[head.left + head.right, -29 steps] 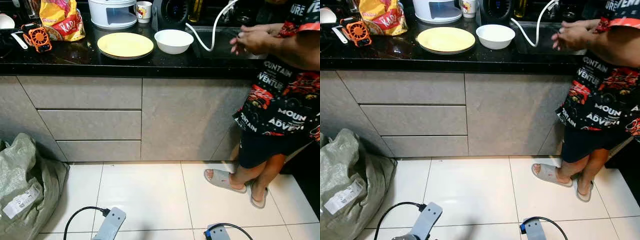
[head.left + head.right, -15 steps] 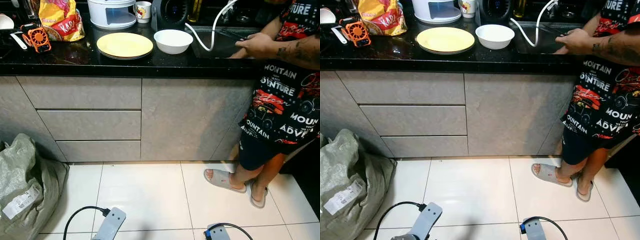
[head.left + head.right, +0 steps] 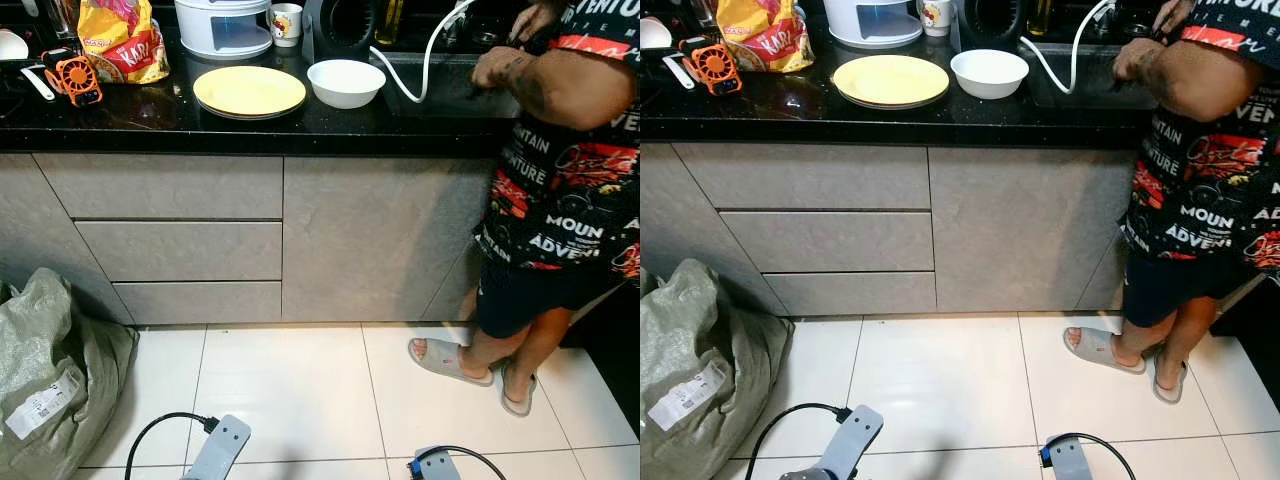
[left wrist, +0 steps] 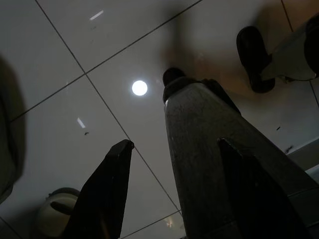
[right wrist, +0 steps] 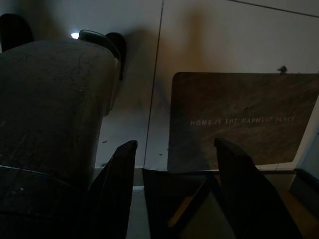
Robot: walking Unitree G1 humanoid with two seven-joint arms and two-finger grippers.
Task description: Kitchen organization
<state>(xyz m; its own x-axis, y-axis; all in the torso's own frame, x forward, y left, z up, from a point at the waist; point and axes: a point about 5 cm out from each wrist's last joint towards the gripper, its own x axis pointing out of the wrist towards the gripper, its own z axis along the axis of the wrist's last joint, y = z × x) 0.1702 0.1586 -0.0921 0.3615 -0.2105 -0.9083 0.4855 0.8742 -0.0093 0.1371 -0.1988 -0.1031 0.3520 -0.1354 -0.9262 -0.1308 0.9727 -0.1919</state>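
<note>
Home kitchen: black counter (image 3: pixel 300 125), sink (image 3: pixel 440 85), drawers (image 3: pixel 180 250).

Yellow plate (image 3: pixel 249 90), white bowl (image 3: pixel 347 81)

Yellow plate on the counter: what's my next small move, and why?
Probably step straight forward. The yellow plate and white bowl sit on the counter across floor tiles, both grippers hang open, and a person occupies the sink side, so keep left.

The person (image 3: pixel 560 200) at the right is cut off above the chest by the top edge. The sink (image 3: pixel 450 85) interior is largely hidden behind the person's forearm. The snack bag (image 3: pixel 122 38) print is only partly readable. The grey sack (image 3: pixel 45 370) is cropped at the left edge.
</note>
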